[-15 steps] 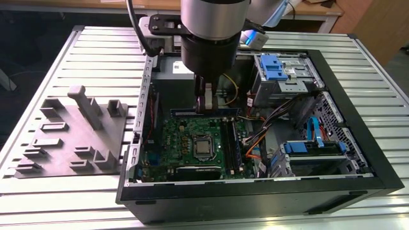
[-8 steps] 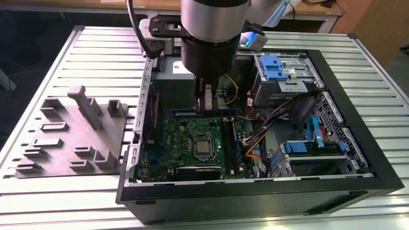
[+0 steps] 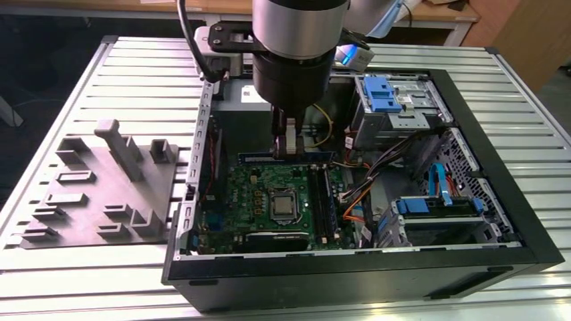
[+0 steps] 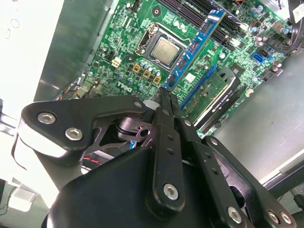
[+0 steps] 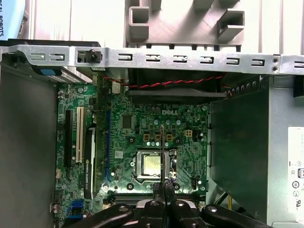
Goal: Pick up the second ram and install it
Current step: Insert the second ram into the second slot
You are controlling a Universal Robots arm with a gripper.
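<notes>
Ribbed metal table (image 3: 80, 80); end effector (image 4: 164, 92) pinches flat second ram (image 4: 192, 50) edgewise.

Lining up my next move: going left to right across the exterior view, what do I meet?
Grey parts tray → gripper holding the second ram → black memory slots → blue-railed drive bay → case's right wall.
</notes>
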